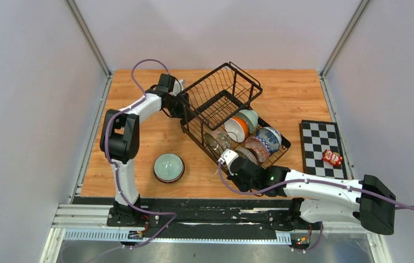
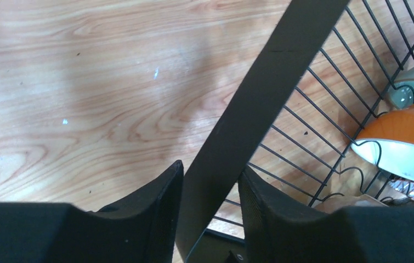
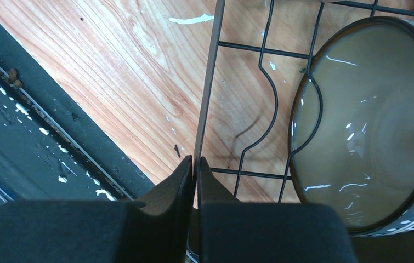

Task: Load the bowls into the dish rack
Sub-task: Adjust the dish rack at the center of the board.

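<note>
Pinching the dish rack (image 3: 207, 82) rim, the right gripper (image 3: 194, 164) is closed; the left gripper (image 2: 210, 181) straddles its frame bar, half-open.

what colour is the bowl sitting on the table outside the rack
Pale celadon green bowl, clearest in the top view.

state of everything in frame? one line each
left gripper: jaws straddling the dish rack's flat frame bar, not yet tight
right gripper: shut on the dish rack's thin edge wire
dish rack: on the table, several bowls standing on edge in its lower tier
celadon bowl: loose on the table, upright, not loaded
orange bowl: in the rack, on edge
</note>
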